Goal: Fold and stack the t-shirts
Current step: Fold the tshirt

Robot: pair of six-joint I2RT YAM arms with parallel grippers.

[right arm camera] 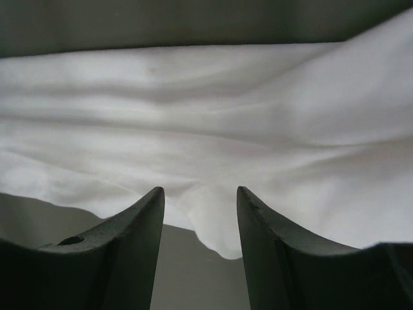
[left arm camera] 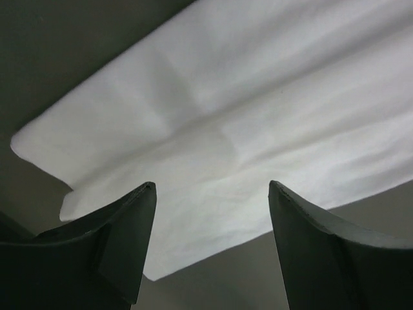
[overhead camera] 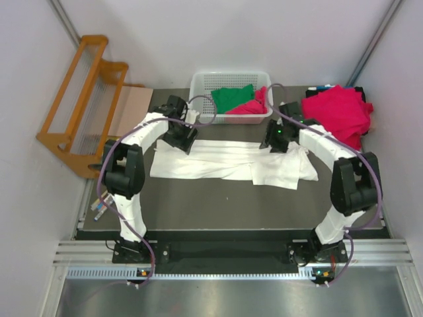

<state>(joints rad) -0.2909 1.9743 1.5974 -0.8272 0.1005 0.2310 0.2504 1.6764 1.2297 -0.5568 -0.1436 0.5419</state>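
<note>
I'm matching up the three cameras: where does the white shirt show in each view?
Top external: the white shirt lies stretched sideways across the middle of the picture.
Left wrist: the shirt fills the centre and upper right, with a corner at the left.
Right wrist: the shirt forms a wide band across the middle.
Shared landmark: the dark table along the shirt's edge.

Soft, creased white cloth of the t-shirt (overhead camera: 218,165); matt dark grey desk (overhead camera: 231,205); white plastic lattice basket (overhead camera: 198,82); smooth orange wooden rack (overhead camera: 115,69).
</note>
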